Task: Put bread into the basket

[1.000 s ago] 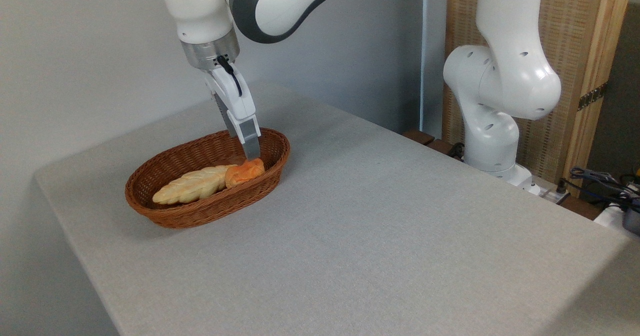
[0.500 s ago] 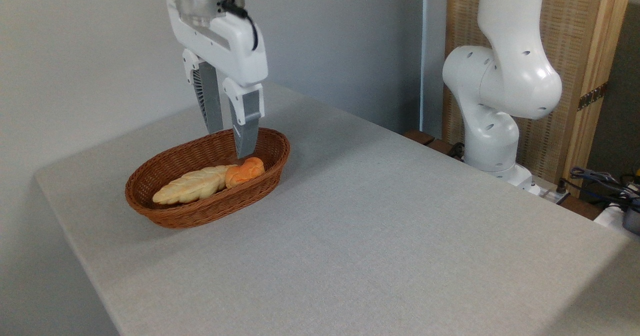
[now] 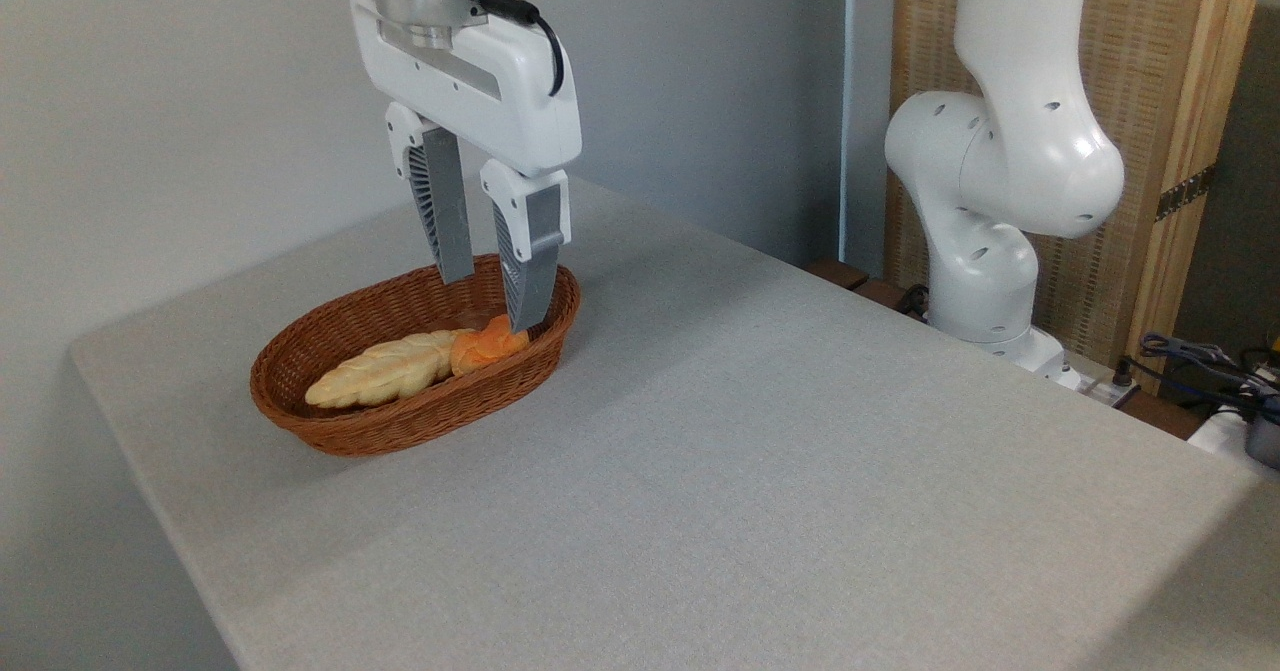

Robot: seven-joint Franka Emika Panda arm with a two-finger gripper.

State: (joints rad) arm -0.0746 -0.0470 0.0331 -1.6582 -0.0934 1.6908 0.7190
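The small orange bread (image 3: 485, 346) lies inside the brown wicker basket (image 3: 400, 426), toward its right end, touching the tip of a long pale braided loaf (image 3: 385, 369). My gripper (image 3: 490, 303) hangs over the right part of the basket, fingers pointing down and spread apart, open with nothing between them. The right fingertip overlaps the bun's upper right edge in the picture, so I cannot tell if it touches.
The arm's white base (image 3: 985, 201) stands at the table's far right edge, in front of a wooden panel. Cables and small devices (image 3: 1215, 371) lie off the table at the right. The grey table (image 3: 760, 471) stretches wide in front of the basket.
The gripper has turned, risen and shifted sideways, its fingers now visibly spread. The bun stays lying in the basket where it was.
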